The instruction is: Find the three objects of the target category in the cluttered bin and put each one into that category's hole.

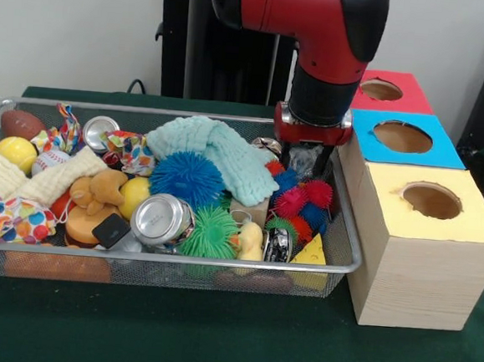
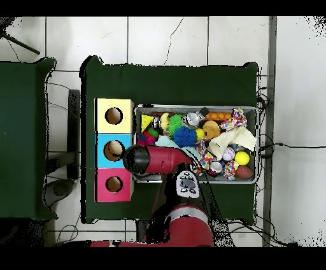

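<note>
The silver wire-mesh bin (image 1: 135,266) stands on the green table, full of mixed clutter; it also shows in the overhead view (image 2: 191,107). My gripper (image 1: 307,165) reaches down into the bin's right end, beside the wooden boxes. A see-through, glinting thing (image 1: 303,158) that looks like a clear plastic bottle sits right at the gripper, largely hidden by it. I can make out no other clear bottle among the clutter. In the overhead view the red arm (image 2: 159,159) covers the gripper and that corner of the bin.
Three wooden boxes with round holes stand right of the bin: yellow-topped (image 1: 432,200), blue-topped (image 1: 403,137), red-topped (image 1: 383,90). The bin holds crushed cans (image 1: 162,219), spiky balls (image 1: 188,177), a light-blue knit cloth (image 1: 215,149), a yellow ball (image 1: 16,151) and a cheese wedge (image 1: 309,252).
</note>
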Motion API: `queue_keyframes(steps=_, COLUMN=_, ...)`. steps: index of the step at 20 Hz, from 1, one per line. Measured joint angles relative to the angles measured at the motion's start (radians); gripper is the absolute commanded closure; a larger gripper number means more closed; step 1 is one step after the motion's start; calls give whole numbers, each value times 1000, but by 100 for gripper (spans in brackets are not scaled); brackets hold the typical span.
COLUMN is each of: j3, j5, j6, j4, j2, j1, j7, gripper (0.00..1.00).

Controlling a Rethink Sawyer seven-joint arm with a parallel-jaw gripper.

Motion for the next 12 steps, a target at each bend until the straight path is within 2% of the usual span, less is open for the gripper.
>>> queue_keyframes(steps=5, j3=4, j5=1, j6=-47, j4=0, j2=26, j1=-13, j7=0, gripper=0)
queue_keyframes(steps=10, j3=6, j5=0, j6=-47, j4=0, j2=24, j1=-14, j7=0, gripper=0)
queue_keyframes(steps=11, j3=6, j5=1, j6=-48, j4=0, j2=24, j1=-14, j7=0, gripper=100)
queue_keyframes(steps=12, j3=5, j5=0, j6=-50, j4=0, j2=23, j1=-15, j7=0, gripper=100)
